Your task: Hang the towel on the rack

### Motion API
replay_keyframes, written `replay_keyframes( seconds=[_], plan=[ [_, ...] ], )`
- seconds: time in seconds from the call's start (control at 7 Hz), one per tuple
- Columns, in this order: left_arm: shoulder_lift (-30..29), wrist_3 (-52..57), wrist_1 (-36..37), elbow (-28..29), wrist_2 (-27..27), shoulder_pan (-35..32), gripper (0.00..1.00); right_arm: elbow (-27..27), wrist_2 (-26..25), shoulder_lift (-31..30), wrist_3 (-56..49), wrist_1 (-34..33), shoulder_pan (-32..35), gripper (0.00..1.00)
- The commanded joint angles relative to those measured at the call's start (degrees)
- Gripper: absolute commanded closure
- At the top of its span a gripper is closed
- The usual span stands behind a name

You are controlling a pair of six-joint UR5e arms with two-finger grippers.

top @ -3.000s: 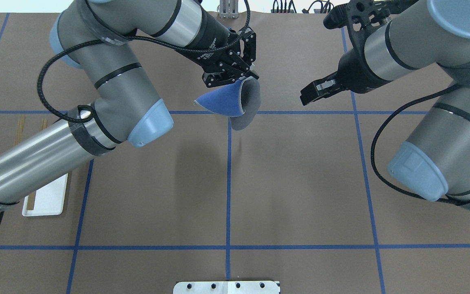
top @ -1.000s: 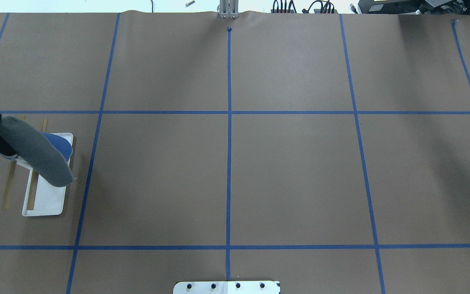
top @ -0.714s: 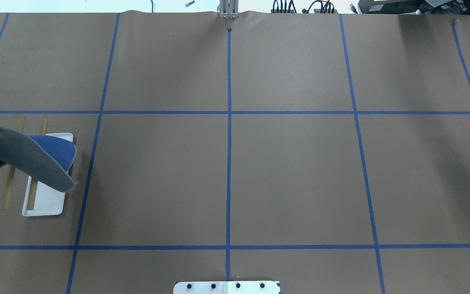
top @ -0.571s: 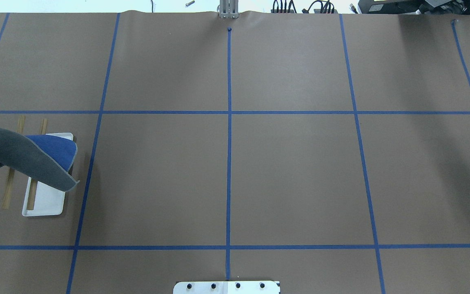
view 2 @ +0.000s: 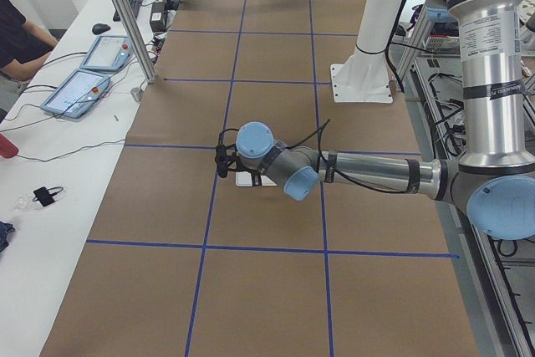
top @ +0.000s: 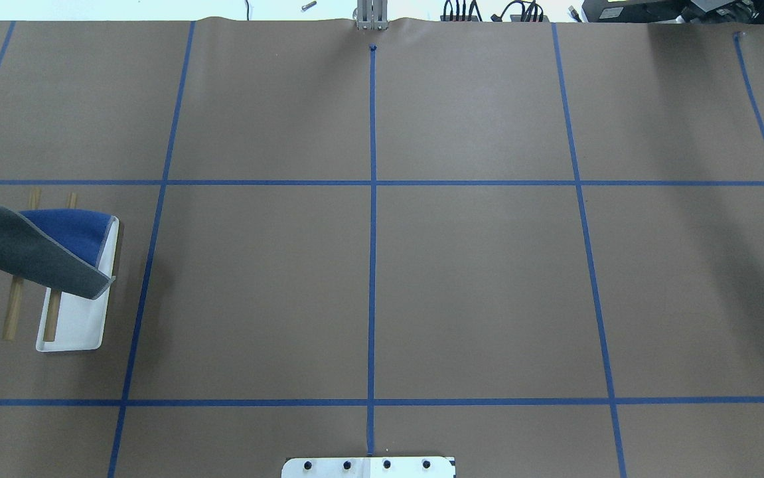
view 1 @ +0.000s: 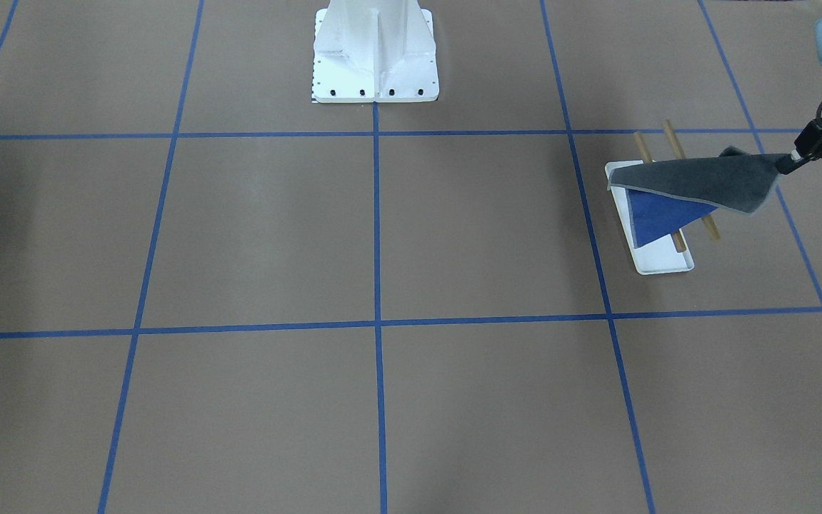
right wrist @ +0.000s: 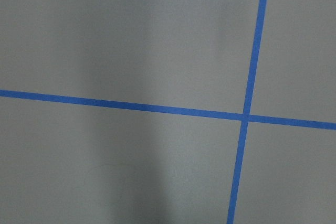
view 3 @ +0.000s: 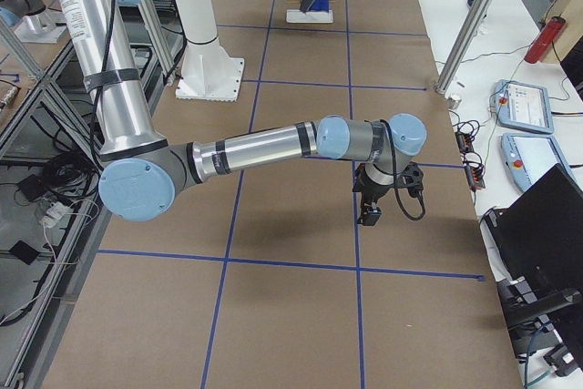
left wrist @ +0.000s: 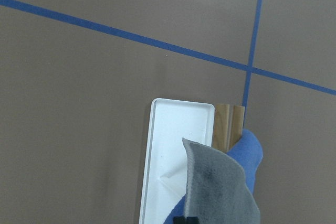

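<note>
The towel, grey face up with a blue fold below, stretches across both wooden rods of the rack, above its white tray. My left gripper is shut on the towel's corner, just outside the rack. In the overhead view the towel covers the far half of the rack and the gripper is past the left edge. The left wrist view shows the towel, the tray and the rod ends. My right gripper hangs over bare table; I cannot tell its jaws.
The large white bolted pedestal stands at the robot's side of the table, mid-width. Blue tape lines grid the brown table. An operator sits at a side bench with tablets.
The left arm carried the towel from the table's middle to the rack at the left. In the last second the towel shifted farther back across the rods. The right arm left the overhead view.
</note>
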Motion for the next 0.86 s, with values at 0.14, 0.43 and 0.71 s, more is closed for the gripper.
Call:
replay_keyframes(
  seconds=[0.14, 0.43, 0.71],
  plan=[
    [0.8, 2.7, -0.1, 1.1, 1.8, 0.2, 0.15, 0.0, 0.0, 0.2, 0.0, 0.0, 0.2, 0.00],
    [0.2, 3.1, -0.6, 0.9, 5.1, 0.1, 0.01, 0.0, 0.0, 0.0, -0.1, -0.1, 0.4, 0.00],
    [-0.1, 4.0, -0.4, 1.3, 9.9, 0.0, 0.01, -0.1, 0.1, -1.0, -0.3, 0.0, 0.4, 0.00]
  ],
)
